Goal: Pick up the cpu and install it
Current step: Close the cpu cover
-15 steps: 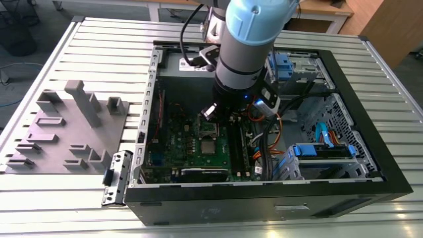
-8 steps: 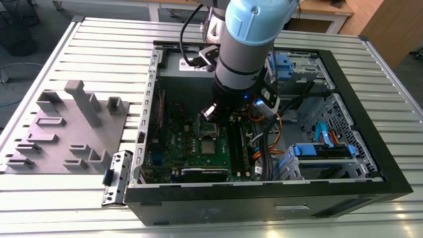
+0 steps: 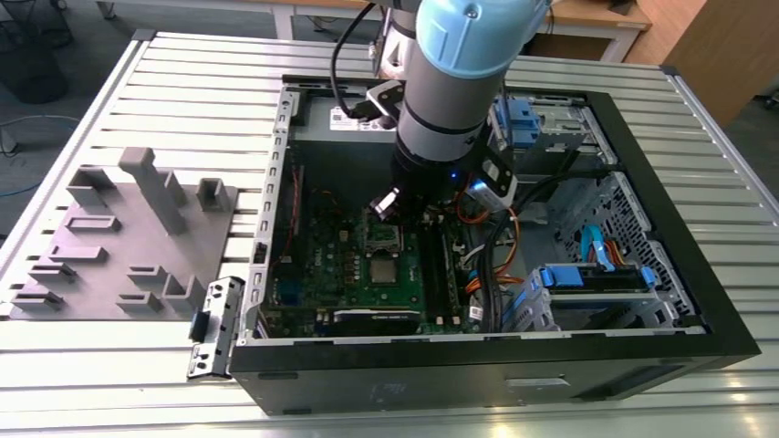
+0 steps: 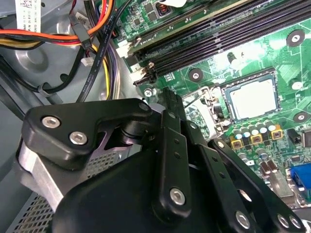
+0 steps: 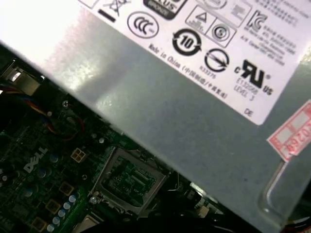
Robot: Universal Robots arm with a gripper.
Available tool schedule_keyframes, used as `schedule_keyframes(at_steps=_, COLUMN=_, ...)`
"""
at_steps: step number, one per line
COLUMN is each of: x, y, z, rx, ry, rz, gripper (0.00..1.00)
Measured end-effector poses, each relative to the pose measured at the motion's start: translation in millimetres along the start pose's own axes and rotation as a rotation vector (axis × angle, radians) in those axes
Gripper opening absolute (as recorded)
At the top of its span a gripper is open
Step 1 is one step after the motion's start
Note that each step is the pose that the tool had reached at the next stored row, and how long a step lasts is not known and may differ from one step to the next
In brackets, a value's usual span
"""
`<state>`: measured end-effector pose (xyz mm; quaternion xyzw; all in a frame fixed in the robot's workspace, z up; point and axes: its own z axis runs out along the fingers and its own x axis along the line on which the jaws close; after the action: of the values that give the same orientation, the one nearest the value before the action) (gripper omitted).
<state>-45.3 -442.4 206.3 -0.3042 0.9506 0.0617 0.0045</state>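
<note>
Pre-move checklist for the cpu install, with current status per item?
1. cpu lying flat on the motherboard: ok.
2. cpu top uncovered: ok.
3. Socket empty: not ok, it holds the cpu in the second wrist view.
4. Tool over the cpu: not ok, it hangs nearer the opened load plate.
5. Orange cables apart from the cpu: ok.
6. cpu corner marking lined up with the socket: cannot tell.
</note>
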Motion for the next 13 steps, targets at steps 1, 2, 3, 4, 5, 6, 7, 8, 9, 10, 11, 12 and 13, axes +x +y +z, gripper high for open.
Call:
schedule_keyframes(at_steps=1, x=0.3, y=-0.3, z=-0.7, rx=0.0000, ry=-0.0001, rz=0.000, gripper=0.11)
schedule_keyframes(at_steps=2, x=0.6, y=-0.7, z=-1.4, rx=0.0000, ry=-0.0002, rz=-0.001, gripper=0.11)
schedule_keyframes(at_steps=3, x=0.9, y=-1.1, z=-2.2, rx=0.0001, ry=-0.0001, rz=-0.001, gripper=0.11)
schedule_keyframes(at_steps=4, x=1.2, y=-1.6, z=-3.0, rx=0.0001, ry=0.0001, rz=-0.002, gripper=0.11)
schedule_keyframes(at_steps=5, x=1.6, y=-2.1, z=-3.9, rx=0.0002, ry=0.0003, rz=-0.003, gripper=0.11)
schedule_keyframes(at_steps=6, x=2.0, y=-2.6, z=-4.8, rx=0.0002, ry=0.0004, rz=-0.003, gripper=0.11)
schedule_keyframes(at_steps=7, x=2.4, y=-3.1, z=-5.6, rx=0.0001, ry=0.0005, rz=-0.004, gripper=0.11)
schedule_keyframes(at_steps=8, x=2.8, y=-3.6, z=-6.5, rx=0.0001, ry=0.0005, rz=-0.004, gripper=0.11)
schedule_keyframes(at_steps=9, x=3.2, y=-4.1, z=-7.4, rx=0.0000, ry=0.0005, rz=-0.005, gripper=0.11)
schedule_keyframes(at_steps=10, x=3.5, y=-4.6, z=-8.3, rx=-0.0001, ry=0.0003, rz=-0.005, gripper=0.11)
schedule_keyframes(at_steps=11, x=3.9, y=-5.0, z=-9.4, rx=0.0000, ry=0.0003, rz=-0.005, gripper=0.11)
schedule_keyframes(at_steps=12, x=4.2, y=-5.3, z=-10.2, rx=0.0000, ry=0.0004, rz=-0.005, gripper=0.11)
schedule_keyframes(at_steps=13, x=4.3, y=-5.5, z=-10.4, rx=0.0000, ry=0.0004, rz=-0.005, gripper=0.11)
